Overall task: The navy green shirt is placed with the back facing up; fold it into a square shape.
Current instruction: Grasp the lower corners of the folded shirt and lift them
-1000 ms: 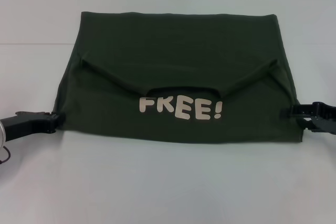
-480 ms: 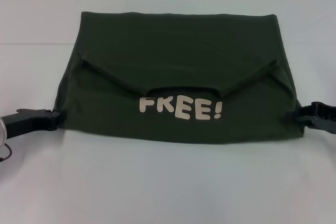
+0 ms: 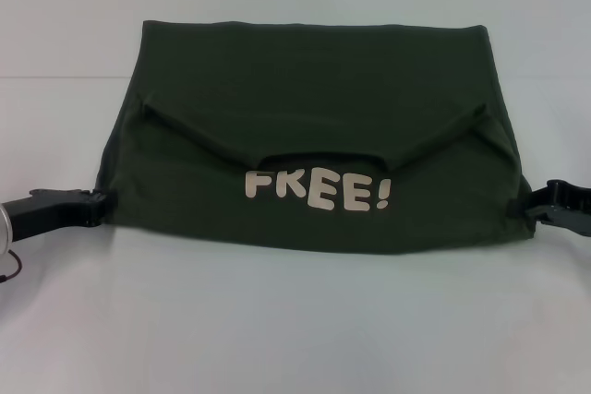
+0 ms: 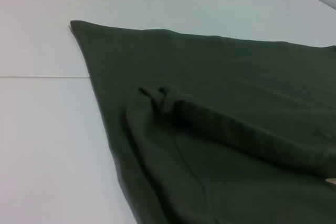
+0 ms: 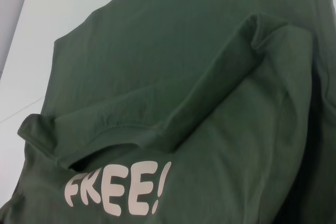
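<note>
Both grippers sit at the folded shirt's near corners.
Left gripper (image 3: 90, 207) and right gripper (image 3: 534, 208) flank the navy green shirt (image 3: 314, 126); the right one's jaws are closed, but whether the left one's are open or closed, I cannot tell. The shirt lies mid-tabletop (image 3: 295, 320), "FREE!" lettering (image 3: 317, 191) facing up.

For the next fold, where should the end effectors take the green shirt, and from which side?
Probably at the two near corners of the green shirt, below the "FREE!" lettering, each approached from its own outer side. The left end effector and right end effector already sit at those side edges, and the layered edges there give something to pinch.
</note>
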